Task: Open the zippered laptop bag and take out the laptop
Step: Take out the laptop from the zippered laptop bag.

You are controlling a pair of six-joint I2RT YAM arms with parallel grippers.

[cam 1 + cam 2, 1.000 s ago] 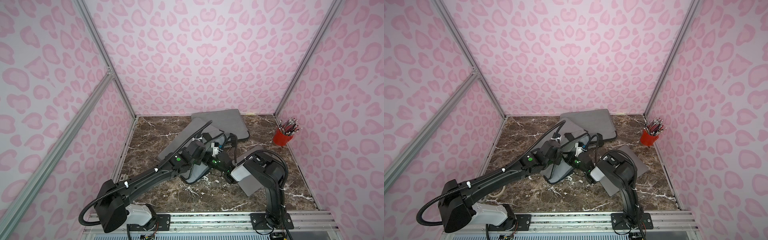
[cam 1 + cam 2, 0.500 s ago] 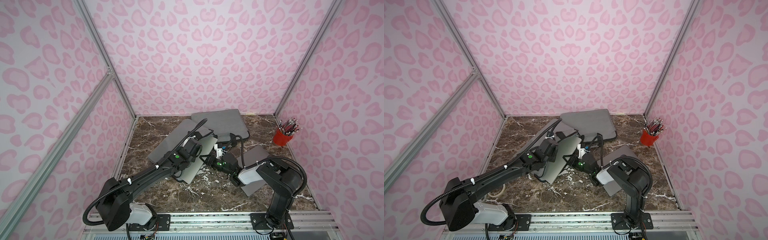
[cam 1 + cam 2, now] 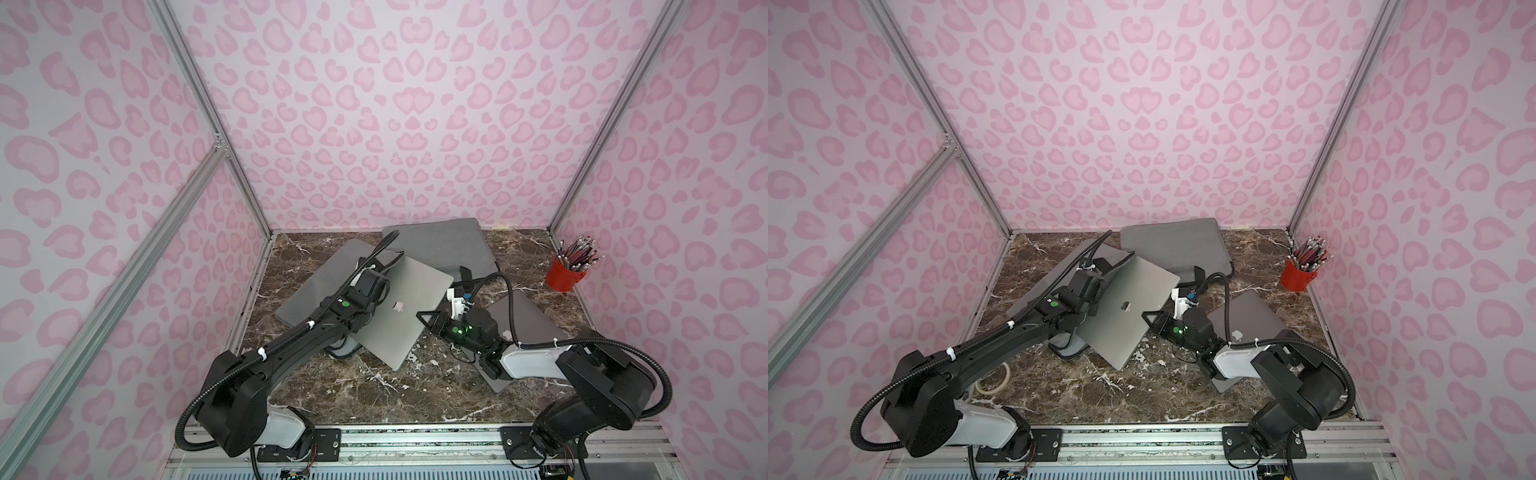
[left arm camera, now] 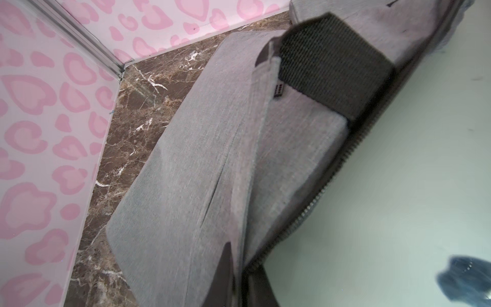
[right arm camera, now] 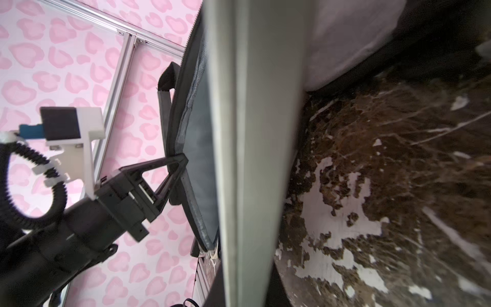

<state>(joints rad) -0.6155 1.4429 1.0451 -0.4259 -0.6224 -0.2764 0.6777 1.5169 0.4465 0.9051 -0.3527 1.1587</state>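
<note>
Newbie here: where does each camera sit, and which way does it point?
Both top views: high above the front rail, looking down at the marble table; left arm, right arm, silver laptop and open laptop bag show.
Left wrist: on the left arm, facing the bag's zipper and laptop; no clear robot part.
Right wrist: on the right arm, sighting along the laptop's edge; the left end effector shows, pinching the bag.
Shared: all views hold laptop and bag; a top view shows the right end effector at the laptop's edge.

Silver laptop [image 3: 415,286], grey bag [image 3: 307,291], brown marbled table [image 3: 374,390], red cup [image 3: 565,276]
</note>
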